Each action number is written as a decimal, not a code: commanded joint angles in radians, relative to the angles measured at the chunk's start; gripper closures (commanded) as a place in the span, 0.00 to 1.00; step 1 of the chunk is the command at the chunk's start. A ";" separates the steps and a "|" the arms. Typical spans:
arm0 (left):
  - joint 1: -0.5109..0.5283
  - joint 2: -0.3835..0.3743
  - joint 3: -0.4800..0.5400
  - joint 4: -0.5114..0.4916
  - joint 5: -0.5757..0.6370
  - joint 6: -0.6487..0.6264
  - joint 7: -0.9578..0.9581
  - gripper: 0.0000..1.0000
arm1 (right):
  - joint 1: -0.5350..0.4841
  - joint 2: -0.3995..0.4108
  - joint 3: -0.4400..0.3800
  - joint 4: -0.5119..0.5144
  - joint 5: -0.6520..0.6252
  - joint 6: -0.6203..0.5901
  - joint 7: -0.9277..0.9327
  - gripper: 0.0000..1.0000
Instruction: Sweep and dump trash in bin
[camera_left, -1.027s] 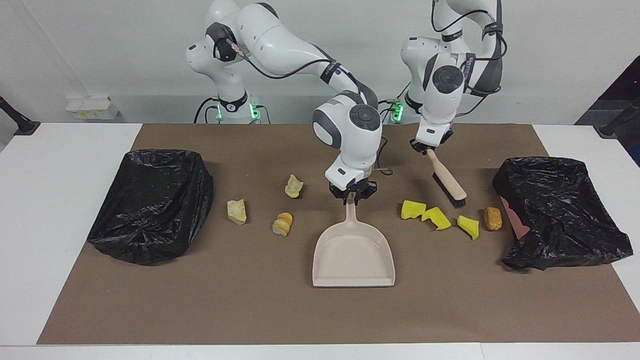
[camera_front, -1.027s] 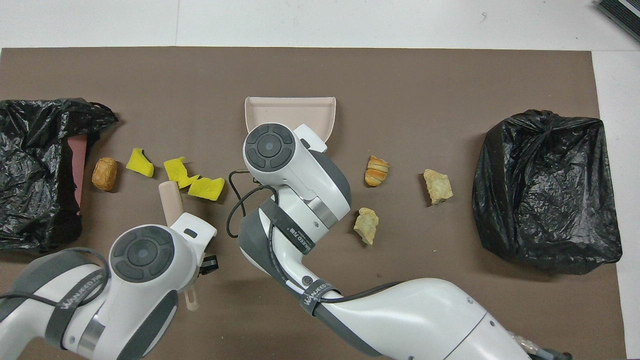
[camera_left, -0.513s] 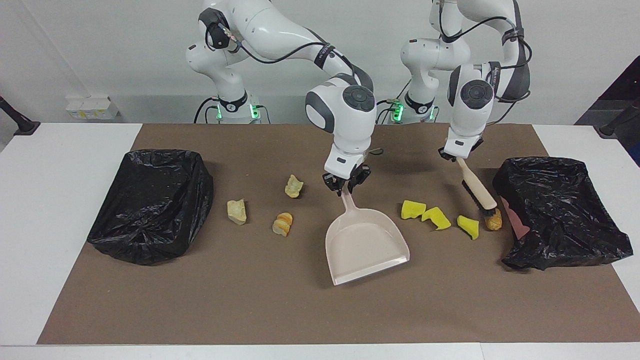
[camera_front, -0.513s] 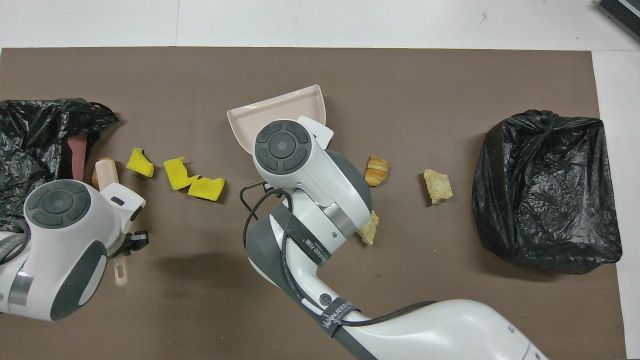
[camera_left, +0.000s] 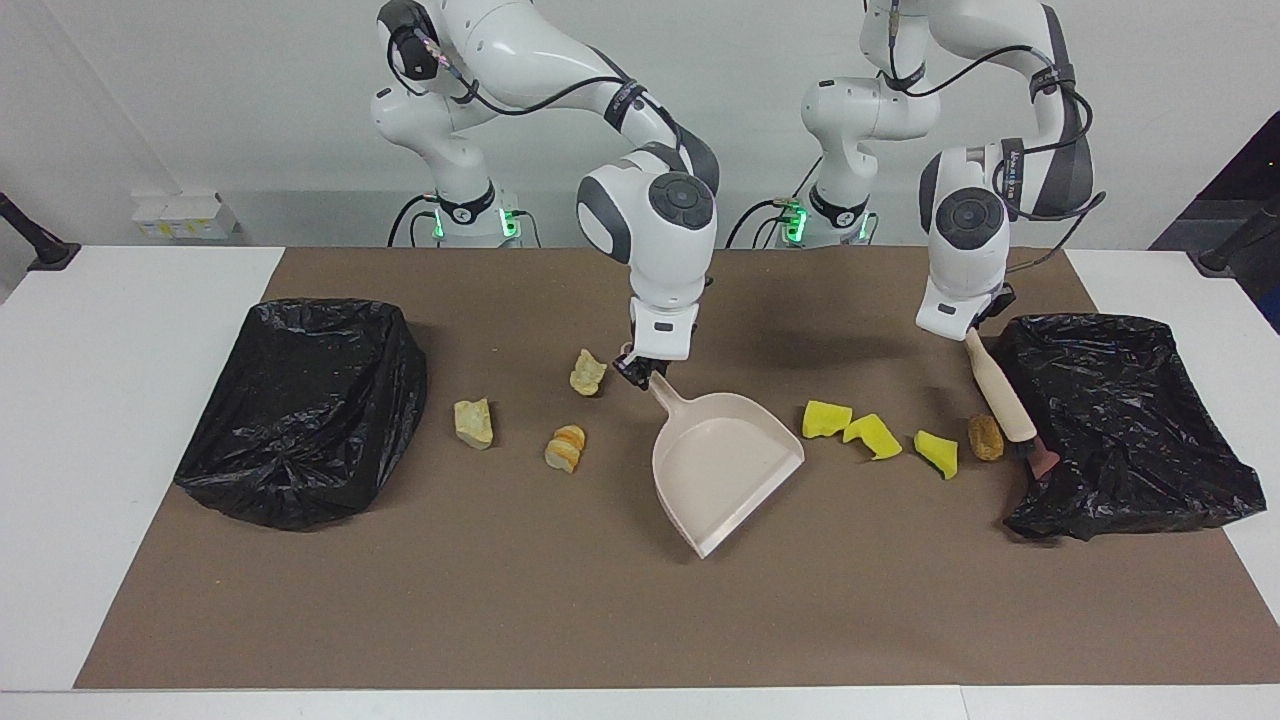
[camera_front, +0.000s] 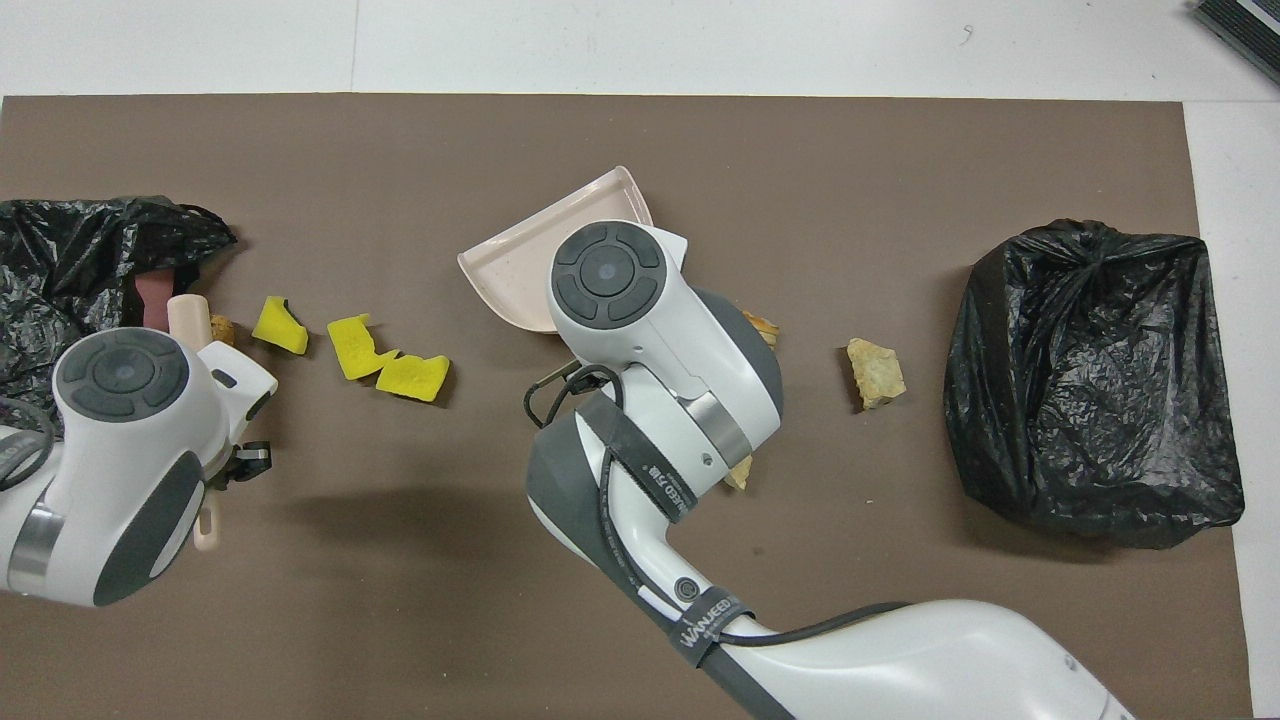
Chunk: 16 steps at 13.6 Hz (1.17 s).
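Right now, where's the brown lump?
Facing view: the brown lump lies on the mat at the left arm's end, between the nearest yellow chunk and the black bin bag, beside the brush.

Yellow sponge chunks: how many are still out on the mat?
3. The yellow chunks lie in a row between the dustpan and the golden-brown lump: first, second, third. None is in the pan yet.

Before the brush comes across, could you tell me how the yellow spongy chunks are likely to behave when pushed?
The three yellow chunks look foamy, so probably light and easily swept. Their irregular wedge shapes suggest tumbling or skidding, not rolling. They lie close together, so one push may move them as a group.
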 joint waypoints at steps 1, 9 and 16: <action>0.032 0.064 -0.010 0.045 0.084 -0.020 0.030 1.00 | -0.047 -0.067 0.010 -0.093 -0.008 -0.003 -0.196 1.00; 0.033 0.065 -0.012 -0.008 0.106 0.023 0.047 1.00 | -0.063 -0.129 0.010 -0.205 -0.089 -0.010 -0.611 1.00; -0.042 0.067 -0.018 -0.022 -0.231 0.077 0.064 1.00 | -0.046 -0.135 0.008 -0.247 -0.137 0.050 -0.609 1.00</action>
